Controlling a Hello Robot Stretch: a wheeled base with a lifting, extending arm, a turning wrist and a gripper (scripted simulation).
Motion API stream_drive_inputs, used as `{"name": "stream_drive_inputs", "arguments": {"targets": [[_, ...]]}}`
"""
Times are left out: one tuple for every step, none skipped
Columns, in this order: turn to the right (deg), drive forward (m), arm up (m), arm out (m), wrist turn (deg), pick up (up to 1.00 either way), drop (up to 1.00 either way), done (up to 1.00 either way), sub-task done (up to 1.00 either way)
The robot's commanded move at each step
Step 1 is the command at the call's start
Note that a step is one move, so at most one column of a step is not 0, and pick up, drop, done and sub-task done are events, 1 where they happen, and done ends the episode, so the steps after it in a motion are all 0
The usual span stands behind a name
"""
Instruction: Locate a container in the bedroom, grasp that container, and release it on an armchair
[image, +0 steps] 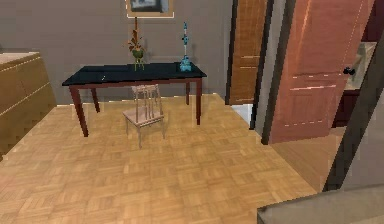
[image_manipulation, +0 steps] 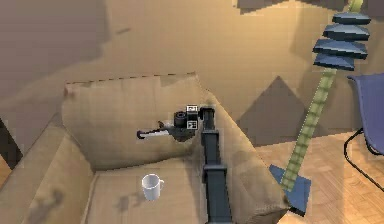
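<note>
Item one, the task's thing: we record a small pale container (image_manipulation: 151, 186), cup-shaped and upright, standing on the seat cushion of a beige armchair (image_manipulation: 110, 120) in the arm side view, a little left of the seat's middle. Item two: the gripper (image_manipulation: 148, 132), a dark body with two thin fingers pointing toward that view's left, set against the armchair's backrest. The container lies lower in the picture than the fingers, almost straight below them, with bare cushion showing between the two. The gripper holds nothing; we cannot tell whether it is closed or open. Item three: the arm (image_manipulation: 212, 165), a dark square bar rising from the bottom edge across the seat's right part, with two white marked squares (image_manipulation: 192, 116) at its far end. Item four, right of the armchair: a green pole (image_manipulation: 318, 110) on a dark base, carrying stacked dark blue slats at its top, and beyond it part of a blue chair (image_manipulation: 368, 110). In the forward view we list a dark-topped table (image: 120, 74) with reddish legs, a light wooden chair (image: 146, 106) before it, a vase of flowers (image: 137, 50) and a teal figure (image: 186, 50) on its top, a framed picture (image: 148, 6) on the wall above, a wooden dresser (image: 22, 95) at the left, a salmon door (image: 315, 70) at the right, and a parquet floor (image: 180, 175).
</note>
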Motion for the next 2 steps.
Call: {"name": "stream_drive_inputs", "arguments": {"targets": [[0.0,0.00,0.00,-0.08,0.0,0.00,0.00,0.00,0.00],[0.0,0.00,0.00,0.00,0.0,0.00,0.00,1.00,0.00]]}}
